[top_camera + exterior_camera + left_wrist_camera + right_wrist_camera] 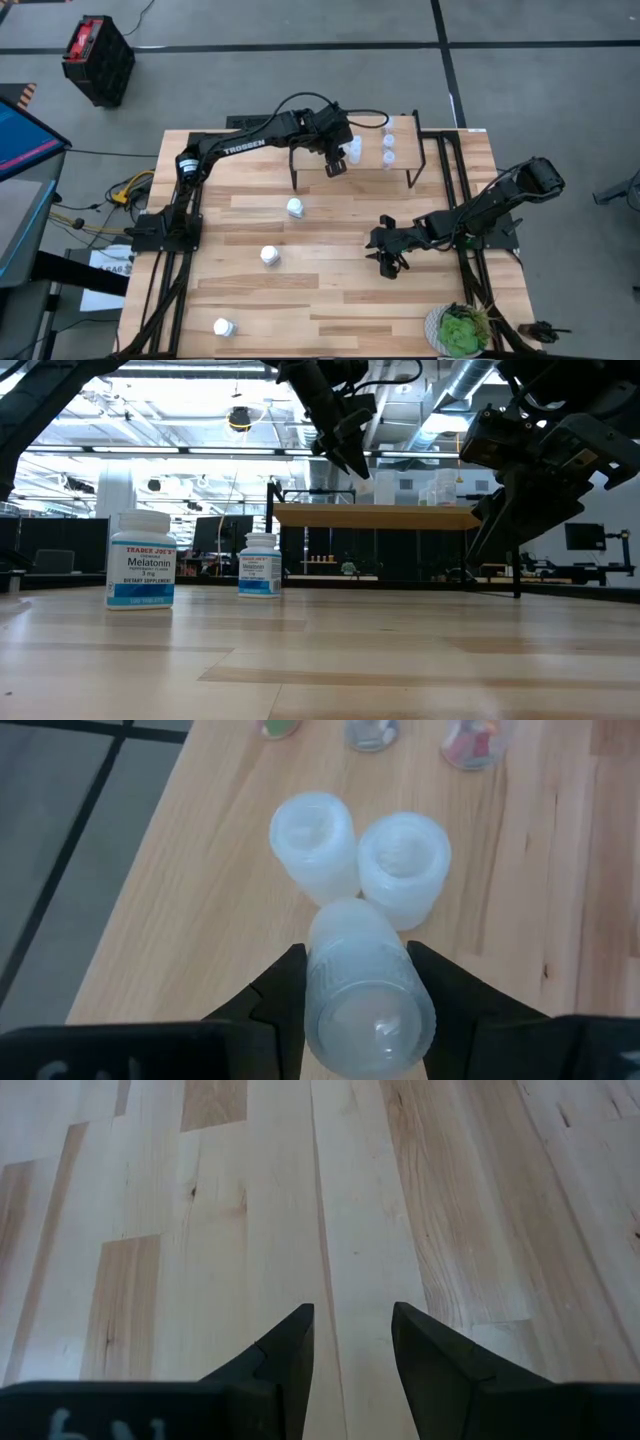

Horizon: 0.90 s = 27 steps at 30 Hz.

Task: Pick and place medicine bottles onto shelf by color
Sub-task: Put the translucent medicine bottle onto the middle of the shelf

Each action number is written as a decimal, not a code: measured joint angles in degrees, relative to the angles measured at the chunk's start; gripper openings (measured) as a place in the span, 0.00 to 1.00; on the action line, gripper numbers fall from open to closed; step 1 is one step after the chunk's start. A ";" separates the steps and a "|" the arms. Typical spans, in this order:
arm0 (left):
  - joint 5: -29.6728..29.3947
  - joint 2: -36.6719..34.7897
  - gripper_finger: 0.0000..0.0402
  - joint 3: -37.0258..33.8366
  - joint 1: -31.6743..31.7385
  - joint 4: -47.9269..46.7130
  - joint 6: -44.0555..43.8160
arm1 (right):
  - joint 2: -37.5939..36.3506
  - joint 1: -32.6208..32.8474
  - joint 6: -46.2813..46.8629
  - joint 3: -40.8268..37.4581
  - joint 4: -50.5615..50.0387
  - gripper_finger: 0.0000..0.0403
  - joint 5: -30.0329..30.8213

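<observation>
1. Your left gripper [358,982] was closed on a pale translucent bottle [365,988], its fingers gripping the sides and the cap facing the wrist camera. It hung over the shelf [310,135], right beside two matching translucent bottles [360,860] already standing there. That looks like a deliberate grouping by color.
2. Three more small bottles [388,146] stood in a row farther along the shelf, well apart from that cluster. In the left wrist view they seemed to hold colored contents, though they were cut off at the picture's edge.
3. Three white bottles, one of them [295,208] nearest the shelf, remained on the table [340,290], spread out toward the near left corner. By my judgement, these were yet to be sorted.
4. Your right gripper [352,1342] waited low over bare wood, its fingers moderately parted and holding nothing, well clear of the shelf so as not to crowd the left arm.
</observation>
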 joint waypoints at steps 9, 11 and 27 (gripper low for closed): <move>-0.45 0.07 0.29 0.02 1.39 -0.15 0.71 | 0.00 0.00 0.00 0.00 -0.02 0.39 -0.02; -0.36 0.16 0.29 0.02 2.24 -0.64 0.76 | 0.00 0.00 0.02 0.00 -0.04 0.39 -0.02; 2.88 0.37 0.33 -0.44 5.62 -7.19 -0.85 | 0.00 -0.01 0.02 0.00 -0.68 0.39 -0.02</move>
